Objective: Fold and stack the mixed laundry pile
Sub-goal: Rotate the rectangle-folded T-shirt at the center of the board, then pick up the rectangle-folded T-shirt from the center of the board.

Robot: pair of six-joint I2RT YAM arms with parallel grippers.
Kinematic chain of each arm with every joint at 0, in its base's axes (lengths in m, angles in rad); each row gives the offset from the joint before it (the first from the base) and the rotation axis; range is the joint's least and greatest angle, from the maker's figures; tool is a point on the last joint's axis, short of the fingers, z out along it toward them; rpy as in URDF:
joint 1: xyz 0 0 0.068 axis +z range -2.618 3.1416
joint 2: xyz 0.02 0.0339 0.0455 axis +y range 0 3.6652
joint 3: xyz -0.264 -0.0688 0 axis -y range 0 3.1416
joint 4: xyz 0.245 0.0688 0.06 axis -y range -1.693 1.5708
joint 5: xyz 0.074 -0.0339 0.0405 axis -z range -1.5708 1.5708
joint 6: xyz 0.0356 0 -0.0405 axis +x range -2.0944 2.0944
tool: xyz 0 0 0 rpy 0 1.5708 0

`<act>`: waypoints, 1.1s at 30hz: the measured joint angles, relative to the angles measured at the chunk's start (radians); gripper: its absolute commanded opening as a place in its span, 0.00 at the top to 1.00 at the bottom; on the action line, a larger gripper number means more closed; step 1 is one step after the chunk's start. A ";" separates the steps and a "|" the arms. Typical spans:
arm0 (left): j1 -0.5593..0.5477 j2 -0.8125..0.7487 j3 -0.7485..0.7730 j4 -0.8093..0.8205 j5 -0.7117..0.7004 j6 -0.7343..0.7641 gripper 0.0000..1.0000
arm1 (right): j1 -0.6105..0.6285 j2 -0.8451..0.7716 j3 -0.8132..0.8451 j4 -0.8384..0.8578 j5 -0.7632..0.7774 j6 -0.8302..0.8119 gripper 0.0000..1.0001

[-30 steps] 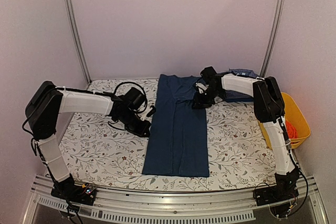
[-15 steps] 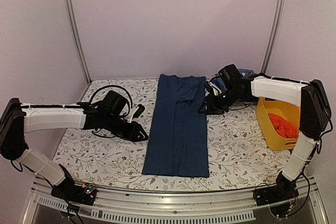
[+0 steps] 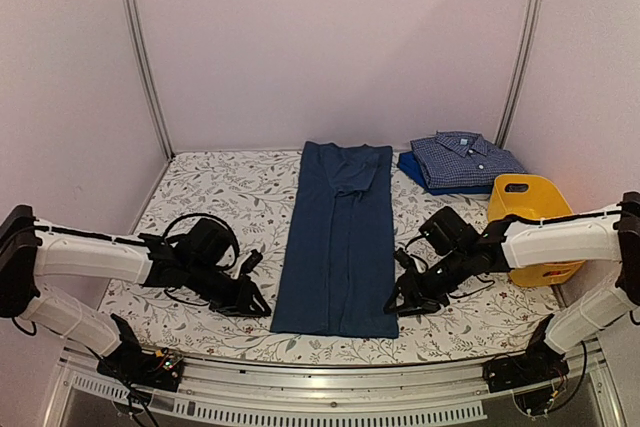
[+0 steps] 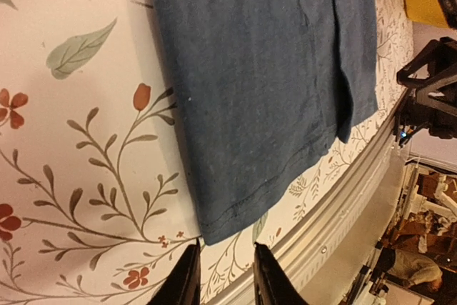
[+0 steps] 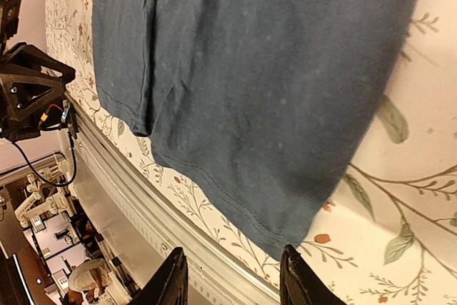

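Note:
A dark navy shirt [image 3: 338, 237], its sides folded in, lies flat and lengthwise down the middle of the floral table. A folded blue small-check shirt [image 3: 462, 157] rests on a folded blue piece at the back right. My left gripper [image 3: 258, 305] sits low by the navy shirt's near left corner. In the left wrist view that gripper [image 4: 223, 253] is open, the hem corner [image 4: 208, 237] just ahead of its fingertips. My right gripper [image 3: 393, 305] is at the near right corner. In its wrist view the right gripper [image 5: 233, 256] is open, with the navy shirt's hem [image 5: 264, 69] just in front and nothing held.
A yellow plastic basket [image 3: 520, 192] stands at the right edge, partly behind my right forearm. The table's metal front rail [image 3: 320, 387] runs close on the near side of both grippers and shows as the rail [image 4: 335, 226] in the left wrist view.
The right arm swept from the navy shirt's far half, and the left from beside its middle, to its near hem corners. The left gripper went from shut to open. The right arm moved off the folded check shirt, which now shows.

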 measured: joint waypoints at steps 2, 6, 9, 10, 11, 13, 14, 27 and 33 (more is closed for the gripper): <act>-0.014 0.002 -0.009 0.002 0.001 -0.013 0.75 | 0.041 0.000 -0.015 0.029 0.012 0.038 0.57; -0.037 0.020 -0.014 0.012 0.004 -0.026 0.77 | 0.088 0.001 -0.063 0.043 0.046 0.092 0.57; -0.050 0.044 -0.017 0.017 0.002 -0.027 0.78 | 0.107 0.007 -0.085 0.056 0.068 0.126 0.57; -0.055 0.051 -0.021 0.017 0.000 -0.027 0.78 | 0.112 0.013 -0.086 0.060 0.072 0.131 0.57; -0.056 0.055 -0.025 0.017 -0.002 -0.029 0.78 | 0.120 0.028 -0.087 0.066 0.078 0.139 0.57; -0.059 0.060 -0.035 0.016 -0.008 -0.030 0.78 | 0.140 0.061 -0.082 0.086 0.077 0.151 0.57; -0.059 0.064 -0.037 0.017 -0.008 -0.031 0.78 | 0.153 0.071 -0.076 0.097 0.076 0.154 0.57; -0.112 0.148 -0.005 0.082 -0.005 -0.038 0.75 | 0.202 0.140 -0.030 0.154 0.079 0.178 0.59; -0.123 0.172 0.014 0.097 -0.006 -0.044 0.73 | 0.203 0.100 -0.029 0.092 0.120 0.177 0.50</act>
